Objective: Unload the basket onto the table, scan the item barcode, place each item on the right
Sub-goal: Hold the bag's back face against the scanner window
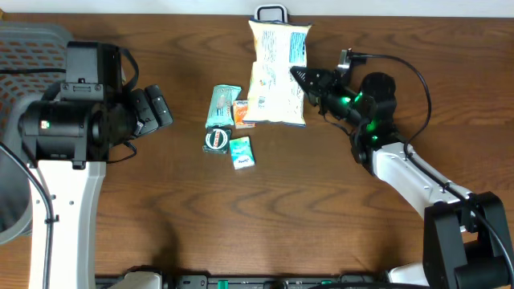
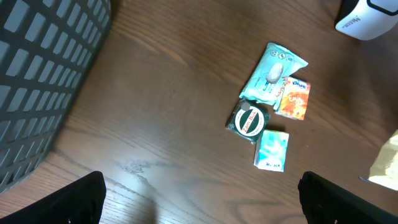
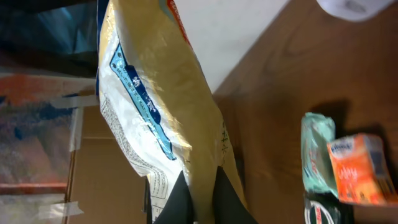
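Observation:
A white and yellow snack bag (image 1: 277, 76) with blue print hangs over the back middle of the table, its top by a white scanner (image 1: 271, 14) at the far edge. My right gripper (image 1: 299, 76) is shut on the bag's right edge. In the right wrist view the bag (image 3: 161, 106) runs up from between the black fingertips (image 3: 180, 196), with the right gripper (image 3: 198, 177) pinching it. My left gripper (image 1: 161, 108) is open at the left, nothing between its fingers (image 2: 74, 202); the left gripper (image 2: 202, 180) looks down on bare wood.
Left of the bag lie a teal wipes pack (image 1: 222, 106), an orange tissue pack (image 1: 242, 112), a square black packet (image 1: 217, 140) and a small teal packet (image 1: 241, 152). A grey mesh basket (image 1: 32, 48) stands at the far left.

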Available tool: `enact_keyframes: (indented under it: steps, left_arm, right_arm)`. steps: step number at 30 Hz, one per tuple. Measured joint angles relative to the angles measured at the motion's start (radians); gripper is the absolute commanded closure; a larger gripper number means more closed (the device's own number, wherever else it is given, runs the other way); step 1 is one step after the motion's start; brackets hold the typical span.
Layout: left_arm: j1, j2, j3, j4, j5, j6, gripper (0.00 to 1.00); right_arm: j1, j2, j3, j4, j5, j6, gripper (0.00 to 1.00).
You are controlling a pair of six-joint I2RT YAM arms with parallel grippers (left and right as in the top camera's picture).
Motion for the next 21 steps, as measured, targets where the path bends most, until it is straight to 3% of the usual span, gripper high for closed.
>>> enact_keyframes:
  steps: [21]
  left_arm:
    - [0.0,0.0,0.0,0.0,0.0,0.0,0.03]
  right_arm:
    - [0.0,0.0,0.0,-0.057,-0.009,-0.002,0.99]
